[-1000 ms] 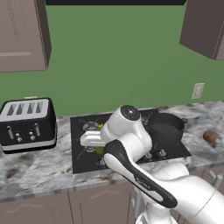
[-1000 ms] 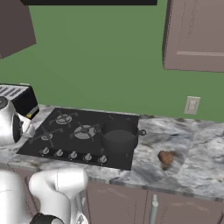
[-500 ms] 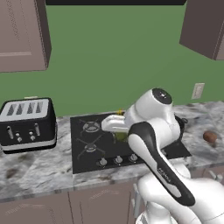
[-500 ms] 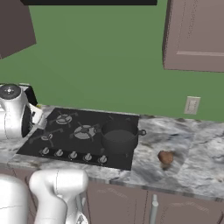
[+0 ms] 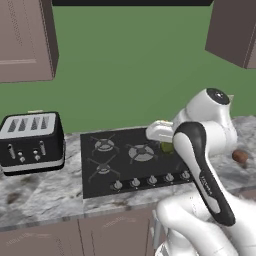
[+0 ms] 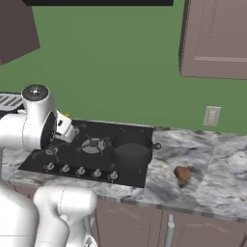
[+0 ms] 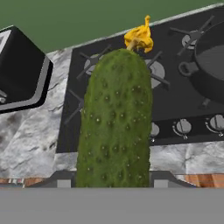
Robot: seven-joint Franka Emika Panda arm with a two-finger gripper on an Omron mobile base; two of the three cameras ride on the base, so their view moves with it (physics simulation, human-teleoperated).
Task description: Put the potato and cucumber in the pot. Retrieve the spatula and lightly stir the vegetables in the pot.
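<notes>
The marbled bench carries a black stovetop; the dark pot sits on its right-hand burner. The cucumber is pinched in the pincer, lifted above the stovetop left of the pot. The potato lies on the bench, right of the pot.
</notes>
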